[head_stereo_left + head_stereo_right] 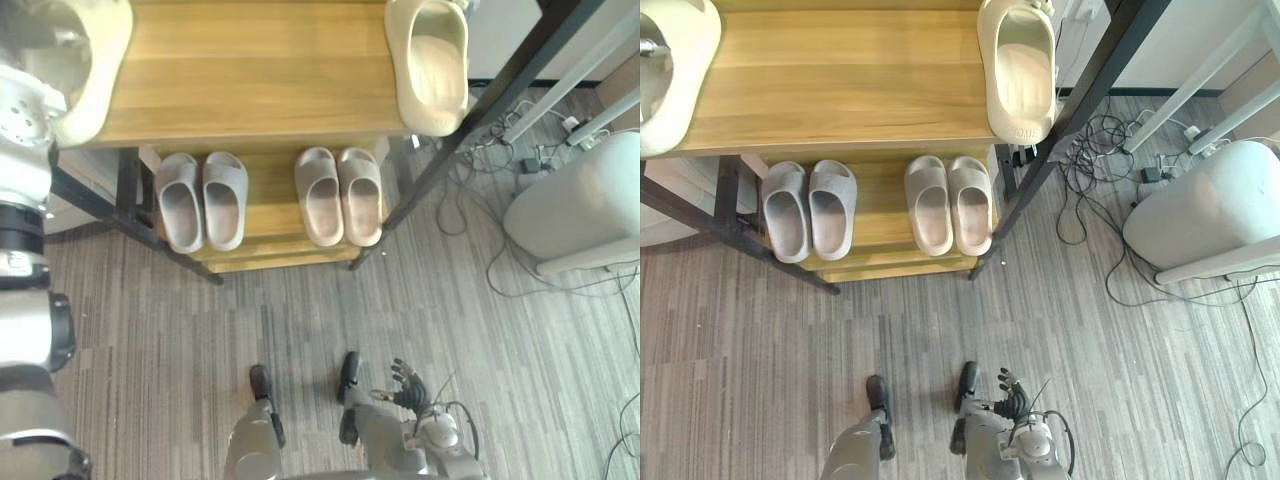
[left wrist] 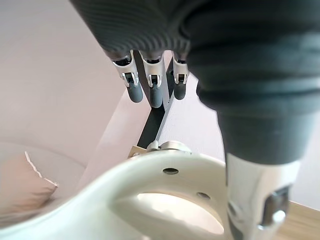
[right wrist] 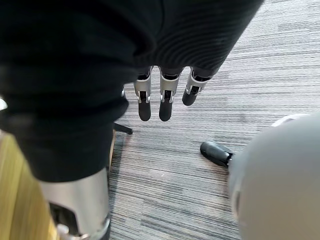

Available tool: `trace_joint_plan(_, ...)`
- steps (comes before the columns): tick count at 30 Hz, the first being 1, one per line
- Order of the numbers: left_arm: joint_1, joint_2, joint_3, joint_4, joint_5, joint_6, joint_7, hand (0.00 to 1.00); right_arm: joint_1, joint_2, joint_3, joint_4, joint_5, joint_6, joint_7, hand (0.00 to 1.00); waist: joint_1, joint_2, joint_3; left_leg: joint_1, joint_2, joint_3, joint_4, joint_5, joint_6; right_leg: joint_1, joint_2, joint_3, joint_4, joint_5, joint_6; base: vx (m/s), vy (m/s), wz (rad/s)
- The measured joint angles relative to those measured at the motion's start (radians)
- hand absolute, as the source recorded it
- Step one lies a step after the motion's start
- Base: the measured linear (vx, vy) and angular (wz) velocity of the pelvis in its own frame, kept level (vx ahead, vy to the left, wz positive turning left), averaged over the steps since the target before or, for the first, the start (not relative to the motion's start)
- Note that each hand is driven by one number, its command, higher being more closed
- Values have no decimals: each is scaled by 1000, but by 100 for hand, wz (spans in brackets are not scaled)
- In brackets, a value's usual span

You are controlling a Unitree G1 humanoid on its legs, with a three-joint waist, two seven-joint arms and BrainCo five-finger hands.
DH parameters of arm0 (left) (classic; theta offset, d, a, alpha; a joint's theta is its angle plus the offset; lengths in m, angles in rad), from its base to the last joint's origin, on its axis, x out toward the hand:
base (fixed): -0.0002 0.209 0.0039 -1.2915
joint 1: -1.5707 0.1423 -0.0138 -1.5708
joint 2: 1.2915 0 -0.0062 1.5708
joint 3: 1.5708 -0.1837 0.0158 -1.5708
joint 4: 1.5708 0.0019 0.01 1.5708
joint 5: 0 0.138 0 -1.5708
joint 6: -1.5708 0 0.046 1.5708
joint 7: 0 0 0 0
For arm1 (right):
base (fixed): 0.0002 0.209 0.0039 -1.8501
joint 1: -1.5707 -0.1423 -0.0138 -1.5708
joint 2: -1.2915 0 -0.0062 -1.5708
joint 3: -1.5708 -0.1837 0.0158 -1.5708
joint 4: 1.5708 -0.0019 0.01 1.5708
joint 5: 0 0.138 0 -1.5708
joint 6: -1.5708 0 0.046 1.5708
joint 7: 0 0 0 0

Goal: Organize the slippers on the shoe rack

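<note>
Edges and the upper shelf cut into rack and slippers

We lose the far end of the shoe rack (image 1: 250,70) past the top edge, and with it the tip of the right cream slipper (image 1: 432,70). The left cream slipper (image 1: 108,60) is cut by the corner and partly covered by the left arm (image 1: 20,130). Under the left hand (image 2: 155,92) we cannot tell whether the thumb touches it. The lower shelf's back lies hidden beneath the top shelf, behind the grey pair (image 1: 200,200) and the beige pair (image 1: 338,195). A pale rounded object (image 1: 580,205) runs off the right edge.

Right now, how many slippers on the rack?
6. Top shelf: left cream slipper, partly cut off, and right cream slipper. Lower shelf: grey pair on the left, beige pair on the right. The top shelf may hide more.
</note>
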Motion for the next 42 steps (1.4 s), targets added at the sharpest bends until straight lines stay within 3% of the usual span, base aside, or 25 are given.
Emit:
trace_joint_plan(3, -17, 1, -8, 6, 0, 0, 0, 0, -1, 0, 0, 0, 4, 0, 0, 0, 0, -7, 5, 0, 1, 2, 1, 0, 0, -1, 0, 3, 0, 0, 0, 0, 0, 0)
trace_joint_plan(4, -31, 3, -14, 11, 0, 0, 0, 100, -3, 0, 0, -1, 4, 0, 0, 0, 0, -11, 10, 0, 1, 2, 2, 0, 0, -1, 0, 4, 0, 0, 0, -38, 3, -2)
trace_joint_plan(14, -91, 40, -39, 66, -1, 0, -9, 100, -14, 1, -2, -39, 5, -7, -2, 0, -14, -33, 25, -17, 1, 31, 10, 0, 0, -32, -1, 31, 0, 20, -3, -33, 7, -8)
trace_joint_plan(28, -123, 32, -39, 79, -44, -9, -14, 100, -20, 1, -4, -75, 4, -8, -4, 0, -29, -34, 26, -16, 0, 33, 9, 0, 1, -33, -1, 33, 0, 20, -2, 0, 0, 0)
trace_joint_plan(35, -125, -33, -36, 26, -80, -8, -1, 100, -20, 1, -4, -76, 4, -8, -5, 0, -26, -34, 26, -14, -2, 28, 9, 0, 1, -28, -3, 29, 0, 20, -2, 0, 0, 0)
trace_joint_plan(42, -72, -193, -37, -130, -102, -10, 10, 100, -22, 2, -3, -74, 3, -5, -6, 0, -35, -33, 25, 15, -6, 29, 3, -1, 2, -2, -6, 31, 0, 19, -2, -10, 7, -1)
